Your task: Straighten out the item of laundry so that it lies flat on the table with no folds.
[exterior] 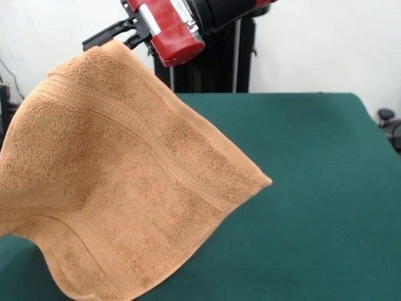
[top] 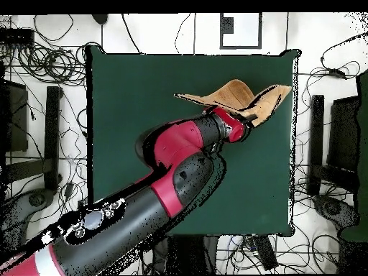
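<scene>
One hand [exterior: 116, 36] holds towel [exterior: 119, 182] above table [exterior: 313, 188].

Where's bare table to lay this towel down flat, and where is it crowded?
The towel hangs lifted from the gripper, which is clamped on its top corner. In the front view, the green table is bare from the towel's free corner across to the right edge and back to the far edge. Crowded: the left side, under the draped towel and the arm.

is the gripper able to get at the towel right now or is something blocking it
Yes, it looks so: the gripper appears already shut on the towel's top corner, holding it lifted above the table. Nothing stands between them.
</scene>
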Available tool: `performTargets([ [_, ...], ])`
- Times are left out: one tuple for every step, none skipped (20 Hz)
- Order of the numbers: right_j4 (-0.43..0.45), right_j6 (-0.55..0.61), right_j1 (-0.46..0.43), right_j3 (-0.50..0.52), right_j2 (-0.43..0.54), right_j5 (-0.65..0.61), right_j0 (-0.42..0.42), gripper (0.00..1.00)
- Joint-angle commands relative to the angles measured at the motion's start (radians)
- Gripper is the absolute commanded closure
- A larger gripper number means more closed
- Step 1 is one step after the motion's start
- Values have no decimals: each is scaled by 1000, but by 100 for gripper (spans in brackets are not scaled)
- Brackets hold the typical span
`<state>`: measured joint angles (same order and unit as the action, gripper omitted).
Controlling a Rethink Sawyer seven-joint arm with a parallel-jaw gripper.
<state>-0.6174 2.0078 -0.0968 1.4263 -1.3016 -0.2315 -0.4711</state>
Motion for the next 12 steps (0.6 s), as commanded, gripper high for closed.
performTargets([
  [-74, 344, -49, 43, 17, -111, -55, 100],
  [-86, 370, -68, 54, 8, -111, -68, 100],
  [-91, 382, -76, 60, 4, -114, -74, 100],
  [-103, 405, -92, 68, -1, -122, -85, 100],
  [-114, 428, -108, 76, -6, -131, -96, 100],
  [-132, 465, -134, 85, -14, -143, -111, 100],
  [-140, 481, -145, 89, -16, -148, -117, 100],
  [-152, 504, -161, 92, -19, -164, -127, 100],
  [-156, 513, -167, 95, -19, -170, -132, 100],
  [-162, 530, -178, 95, -22, -188, -140, 100],
  [-161, 534, -177, 98, -24, -198, -145, 100],
  [-160, 542, -179, 99, -23, -215, -152, 100],
])
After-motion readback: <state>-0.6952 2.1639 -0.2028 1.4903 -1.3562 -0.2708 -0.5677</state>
